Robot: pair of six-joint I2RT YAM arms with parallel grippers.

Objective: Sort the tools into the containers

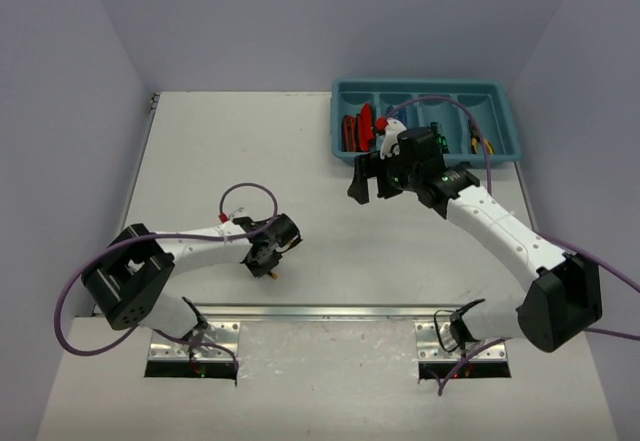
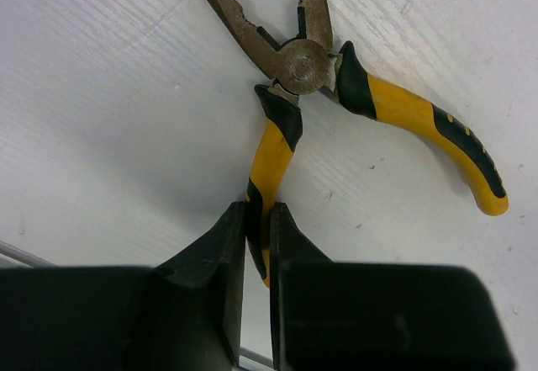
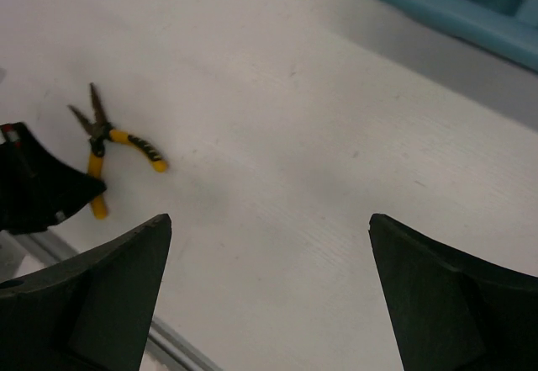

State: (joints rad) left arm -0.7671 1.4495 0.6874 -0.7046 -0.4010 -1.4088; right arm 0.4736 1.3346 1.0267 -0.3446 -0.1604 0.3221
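Note:
Yellow-handled pliers (image 2: pixel 304 64) lie on the white table with their handles spread apart. My left gripper (image 2: pixel 256 219) is shut on the end of one handle, and the other handle (image 2: pixel 437 131) lies free to the right. The right wrist view shows the same pliers (image 3: pixel 118 140) far off at the left. My right gripper (image 3: pixel 269 224) hangs open over bare table with nothing between its fingers, in front of the teal tray (image 1: pixel 420 86). Red-and-black utility knives (image 1: pixel 355 131) lie in the tray's leftmost compartment, and a yellow-handled tool (image 1: pixel 478 143) in its rightmost.
The tray stands at the back right of the table, with my right arm (image 1: pixel 500 226) reaching towards it. A metal rail (image 1: pixel 320 312) runs along the table's near edge, close to my left gripper (image 1: pixel 272 259). Purple cables loop over both arms.

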